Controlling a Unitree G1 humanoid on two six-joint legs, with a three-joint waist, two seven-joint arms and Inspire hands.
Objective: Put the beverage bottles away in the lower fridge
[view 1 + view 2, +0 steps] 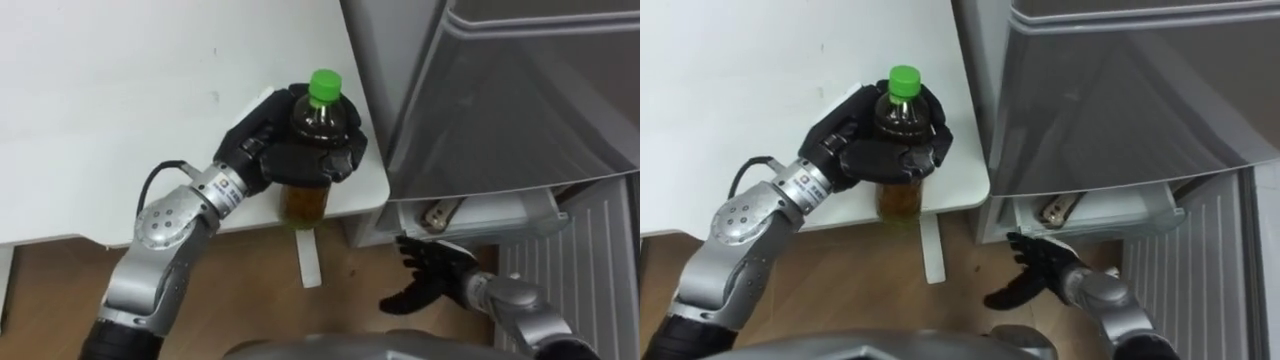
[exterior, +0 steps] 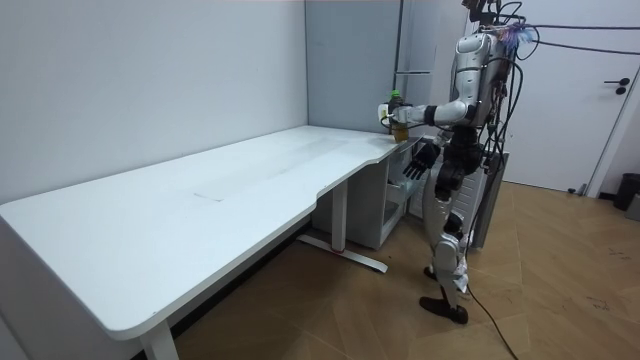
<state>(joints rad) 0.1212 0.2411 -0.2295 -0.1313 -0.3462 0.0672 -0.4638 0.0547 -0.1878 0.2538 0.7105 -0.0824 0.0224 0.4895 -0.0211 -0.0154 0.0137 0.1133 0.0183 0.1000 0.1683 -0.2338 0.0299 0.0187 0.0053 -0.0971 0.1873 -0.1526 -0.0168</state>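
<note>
The left hand (image 1: 262, 148) clasps the bottle (image 1: 305, 200) upright, just left of the fridge (image 1: 500, 100). The right hand (image 1: 430, 275), fingers spread and empty, is nearer the fridge's lower compartment (image 1: 500, 215).

The cap (image 1: 324, 86) is green, the bottle (image 1: 305, 205) amber-brown, the left robot hand (image 1: 262, 145) black, the desk (image 1: 100, 120) white.

The left hand (image 1: 290, 155) wraps the bottle (image 1: 305, 200) just left of the fridge (image 1: 500, 90), hiding the bottle's middle and any label. The fridge is cut off at 3 edges, top, right and bottom. Low in the fridge, a small brownish object (image 1: 440, 212) behind clear plastic is too indistinct to name.
</note>
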